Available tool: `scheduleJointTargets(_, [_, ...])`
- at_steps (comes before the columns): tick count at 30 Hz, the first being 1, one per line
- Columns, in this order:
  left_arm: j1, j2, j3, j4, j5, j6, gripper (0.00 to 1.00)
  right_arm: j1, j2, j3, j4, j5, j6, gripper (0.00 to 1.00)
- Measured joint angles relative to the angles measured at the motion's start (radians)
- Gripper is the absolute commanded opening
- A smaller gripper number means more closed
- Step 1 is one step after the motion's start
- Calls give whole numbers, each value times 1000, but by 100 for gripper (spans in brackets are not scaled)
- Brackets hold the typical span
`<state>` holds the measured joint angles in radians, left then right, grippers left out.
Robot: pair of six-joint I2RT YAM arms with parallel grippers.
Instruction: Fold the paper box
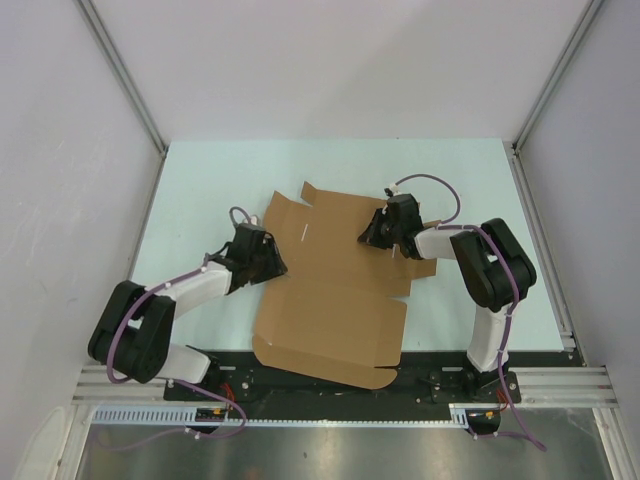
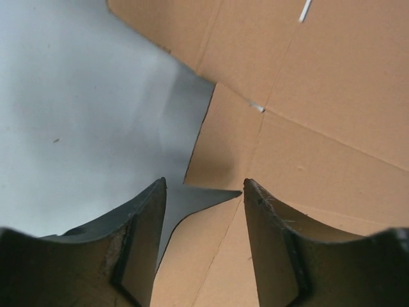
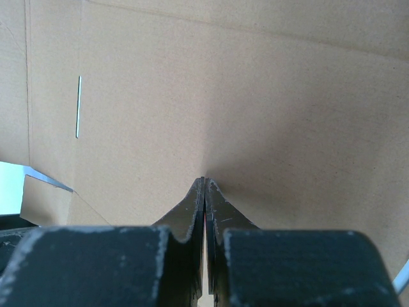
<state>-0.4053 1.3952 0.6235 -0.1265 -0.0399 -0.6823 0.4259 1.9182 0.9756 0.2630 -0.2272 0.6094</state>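
The paper box [image 1: 330,300] is a flat brown die-cut cardboard sheet with flaps and slits, lying across the middle of the table. My left gripper [image 1: 272,262] is open at the sheet's left edge. In the left wrist view the left gripper [image 2: 204,185] has its fingers on either side of a notch between two flaps of the sheet [image 2: 307,128], gripping nothing. My right gripper [image 1: 372,238] is shut over the sheet's upper right part. In the right wrist view the right gripper [image 3: 204,180] has its closed tips against the cardboard [image 3: 211,96], with nothing held.
The table top [image 1: 200,190] is pale green, with white walls and aluminium posts [image 1: 125,80] around it. The sheet's near edge overhangs the black base plate [image 1: 420,375] between the two arm bases. A narrow white slit [image 3: 78,105] marks the sheet.
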Motion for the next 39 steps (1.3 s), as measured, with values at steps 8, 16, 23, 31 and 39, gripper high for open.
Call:
scheduleJointTargets(8, [-4, 3, 18, 42, -3, 3, 31, 0, 0, 0, 0, 0, 0, 0])
scheduleJointTargets(16, [-61, 10, 68, 46, -31, 36, 11, 0, 0, 0, -1, 0, 0, 0])
scheduleJointTargets(23, [-220, 45, 128, 8, -150, 119, 8, 0, 0, 1, -3, 1, -2, 0])
scheduleJointTargets(31, [-454, 231, 261, -87, -377, 205, 8, 0, -6, 1, -10, 22, -11, 0])
scheduleJointTargets(39, [-567, 424, 412, -216, -578, 264, 23, 0, -8, 1, -14, 32, -19, 0])
